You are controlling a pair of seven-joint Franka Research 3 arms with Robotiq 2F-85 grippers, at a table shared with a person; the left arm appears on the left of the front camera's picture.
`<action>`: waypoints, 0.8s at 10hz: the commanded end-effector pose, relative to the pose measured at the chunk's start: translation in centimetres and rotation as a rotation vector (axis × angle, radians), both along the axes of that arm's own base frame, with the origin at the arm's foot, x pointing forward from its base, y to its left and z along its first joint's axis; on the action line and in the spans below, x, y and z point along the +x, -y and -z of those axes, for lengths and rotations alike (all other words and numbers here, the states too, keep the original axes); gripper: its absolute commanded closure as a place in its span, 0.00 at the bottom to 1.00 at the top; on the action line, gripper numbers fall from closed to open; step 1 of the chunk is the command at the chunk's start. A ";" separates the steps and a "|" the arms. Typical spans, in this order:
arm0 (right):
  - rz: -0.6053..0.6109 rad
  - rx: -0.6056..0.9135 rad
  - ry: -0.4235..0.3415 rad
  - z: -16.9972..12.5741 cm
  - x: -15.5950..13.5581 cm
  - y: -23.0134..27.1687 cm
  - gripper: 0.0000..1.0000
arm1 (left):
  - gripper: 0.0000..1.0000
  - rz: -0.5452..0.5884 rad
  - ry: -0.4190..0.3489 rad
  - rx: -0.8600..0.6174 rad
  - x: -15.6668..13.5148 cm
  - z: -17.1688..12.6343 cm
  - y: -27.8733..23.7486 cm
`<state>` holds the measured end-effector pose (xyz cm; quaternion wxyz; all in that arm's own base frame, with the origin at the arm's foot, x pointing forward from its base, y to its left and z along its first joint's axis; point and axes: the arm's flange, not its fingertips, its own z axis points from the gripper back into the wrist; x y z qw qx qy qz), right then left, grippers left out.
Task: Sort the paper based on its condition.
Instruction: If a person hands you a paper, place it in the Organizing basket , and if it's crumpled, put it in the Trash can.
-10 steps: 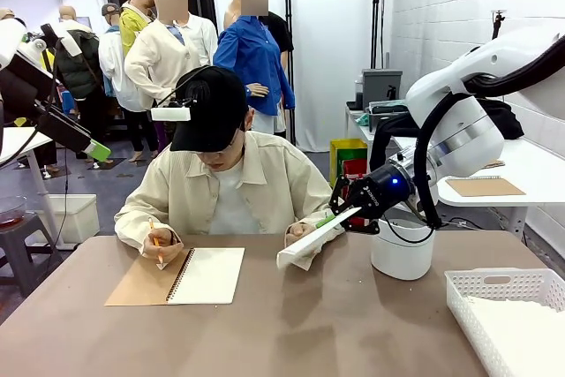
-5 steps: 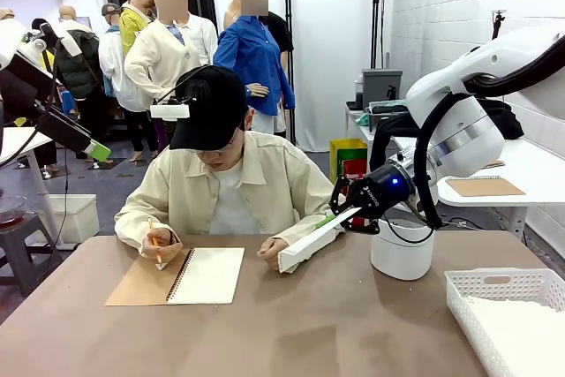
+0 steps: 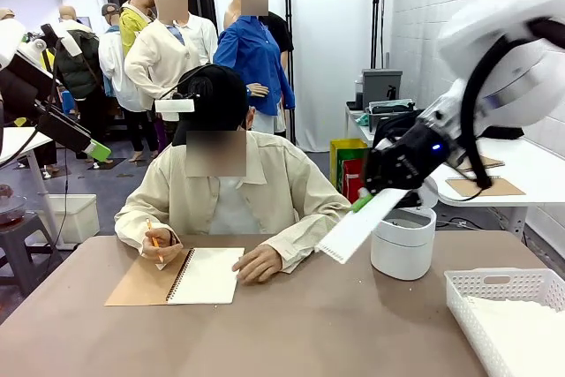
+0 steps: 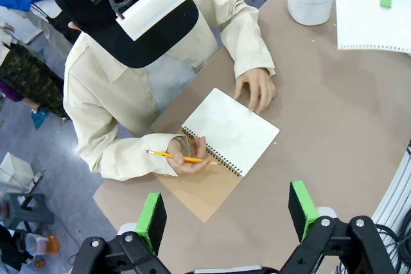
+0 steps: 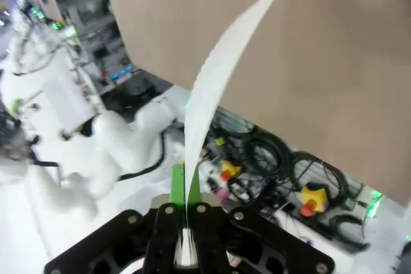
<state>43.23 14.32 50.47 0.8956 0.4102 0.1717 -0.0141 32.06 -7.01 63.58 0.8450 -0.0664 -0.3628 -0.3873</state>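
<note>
The brown table (image 3: pixel 309 333) spreads across the front view, with an open spiral notebook (image 3: pixel 207 275) lying flat on it, its kraft cover folded out to the picture's left. A person in a cream shirt (image 3: pixel 265 187) sits at the far edge, right behind the notebook. The white right arm (image 3: pixel 508 68) comes in high, well to the picture-right of the notebook. A white slotted basket (image 3: pixel 494 280) stands at the table's near right corner, well apart from the notebook; something white lies in it, likely sheets, though the glare hides any detail. A round white container (image 3: pixel 402 249) stands on the table between the basket and the notebook, nearer the far edge.

The paper (image 3: pixel 357 225), a single sheet, hangs in the air above the table, to the picture-right of the notebook and just in front of the container, tilted down toward the notebook, its punched edge lowest. The right gripper (image 3: pixel 365 202) is pinched tight on the sheet's upper edge. The left gripper (image 4: pixel 226 213) hangs above the table to the picture-left of the notebook, its jaws spread wide and empty.

One of the person's hands (image 3: pixel 161 249) grips a yellow pencil (image 4: pixel 168 156) over the notebook's cover; the other hand (image 3: pixel 258 264) rests flat on the table, touching the page's right edge.
</note>
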 end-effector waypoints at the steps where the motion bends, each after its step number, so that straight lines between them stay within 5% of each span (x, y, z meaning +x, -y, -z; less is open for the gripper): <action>1: -0.010 -0.066 0.185 -1.0 -3.3 3.5 1.00 | 0.00 0.002 0.004 0.005 0.0 0.0 -0.1; 4: -0.036 -0.239 0.485 -1.6 -4.8 9.1 1.00 | 0.00 0.002 0.004 0.005 0.0 0.0 -0.1; 7: 0.038 -0.430 0.564 0.8 -5.0 14.2 1.00 | 0.00 0.002 0.004 0.005 0.0 0.0 -0.1; 8: 0.037 -0.446 0.537 1.8 -5.4 15.6 1.00 | 0.00 0.002 0.004 0.005 0.0 0.0 -0.1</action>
